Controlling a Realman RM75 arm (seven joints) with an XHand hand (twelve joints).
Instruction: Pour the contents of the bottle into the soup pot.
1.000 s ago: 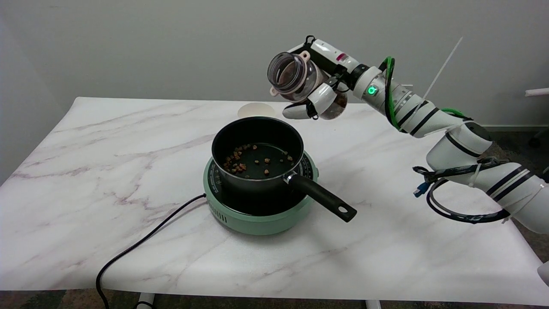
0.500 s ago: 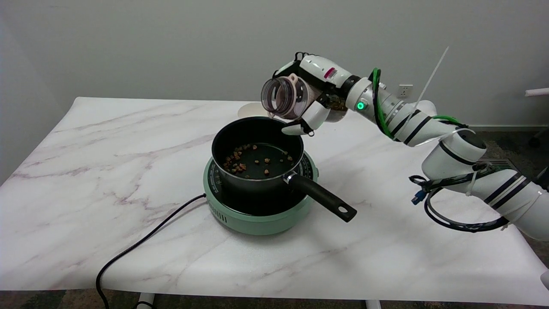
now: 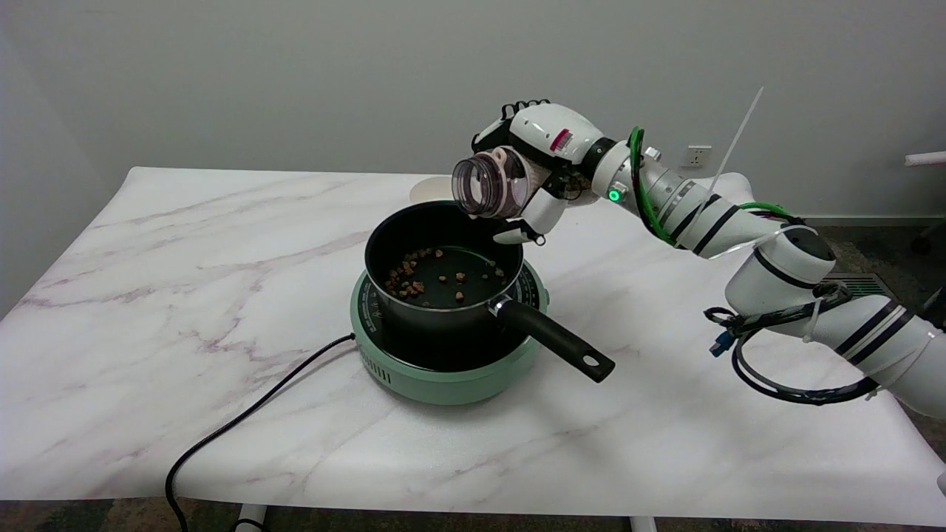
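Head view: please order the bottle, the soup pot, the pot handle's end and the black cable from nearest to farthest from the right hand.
1. bottle: held in the right hand.
2. soup pot: just below the hand, on the green cooker.
3. pot handle's end: lower, towards the table's near side.
4. black cable: far lower left on the table.

clear bottle (image 3: 494, 185) with pinkish collar, tipped on its side, open mouth facing left, held in the air over the far right rim of the soup pot (image 3: 443, 262). black, long-handled, sitting mid-table with brown bits scattered on its bottom, handle pointing toward the near right corner.
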